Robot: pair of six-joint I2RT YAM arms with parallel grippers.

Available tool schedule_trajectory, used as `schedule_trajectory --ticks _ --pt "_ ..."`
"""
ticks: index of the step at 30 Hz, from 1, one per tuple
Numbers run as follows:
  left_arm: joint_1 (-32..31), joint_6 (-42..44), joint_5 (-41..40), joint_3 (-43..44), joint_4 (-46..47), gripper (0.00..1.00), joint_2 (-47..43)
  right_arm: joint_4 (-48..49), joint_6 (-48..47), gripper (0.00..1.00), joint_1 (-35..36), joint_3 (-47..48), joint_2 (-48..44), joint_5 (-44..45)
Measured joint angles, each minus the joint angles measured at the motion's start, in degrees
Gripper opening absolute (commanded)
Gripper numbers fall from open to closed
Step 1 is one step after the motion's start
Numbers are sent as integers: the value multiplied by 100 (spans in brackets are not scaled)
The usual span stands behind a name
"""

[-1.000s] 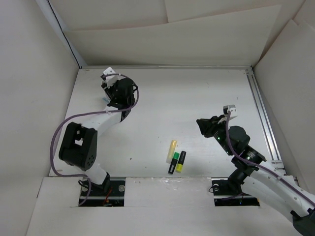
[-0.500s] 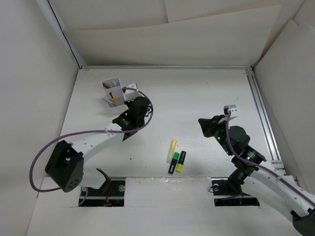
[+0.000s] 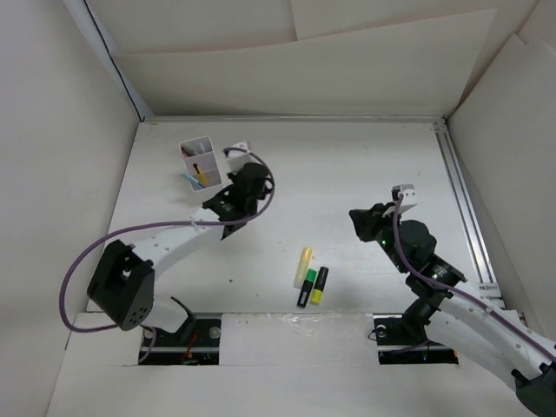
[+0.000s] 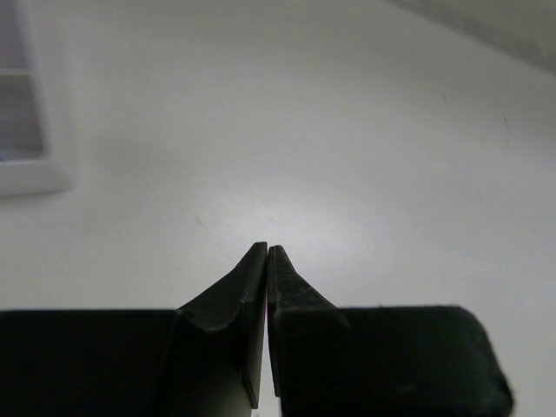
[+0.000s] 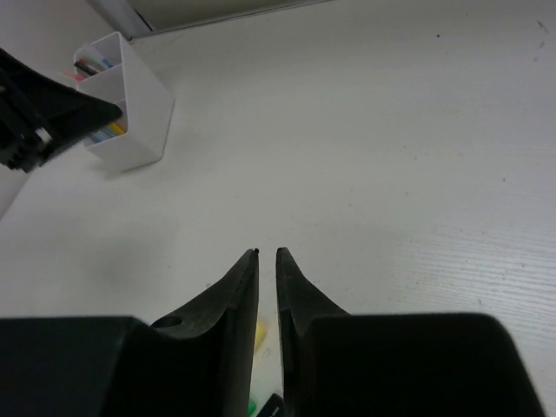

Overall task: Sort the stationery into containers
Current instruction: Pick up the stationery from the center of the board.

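Highlighters, three short thick yellow and green plastic ones (image 3: 306, 285), lie loose, well apart from the small white three-compartment plastic box (image 3: 201, 162). Left gripper (image 4: 267, 252), near the box: jaws pressed together, empty. Right gripper (image 5: 267, 252), far from the box: jaws barely apart, empty. Looks like a highlighter fetch, which needs wider jaws and a descent.

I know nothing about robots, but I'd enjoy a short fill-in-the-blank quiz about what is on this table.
1. Loose on the table lie ___ markers.
2. One marker is green; the others are ___.
3. The white box stands closest to the ___ gripper.
4. That gripper's jaws are ___, with nothing between them.

Missing words: three; yellow; left; shut.
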Motion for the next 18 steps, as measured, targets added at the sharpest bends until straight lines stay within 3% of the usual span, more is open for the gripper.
schedule_trajectory --ticks 5,11,18 --pt "-964 455 1257 181 -317 8 710 -90 66 29 0 0 -11 295" --pt "-1615 546 2282 4 -704 45 872 -317 170 36 0 0 28 612" --pt "-2455 382 2520 164 -885 48 1606 -428 271 44 -28 0 50 745"
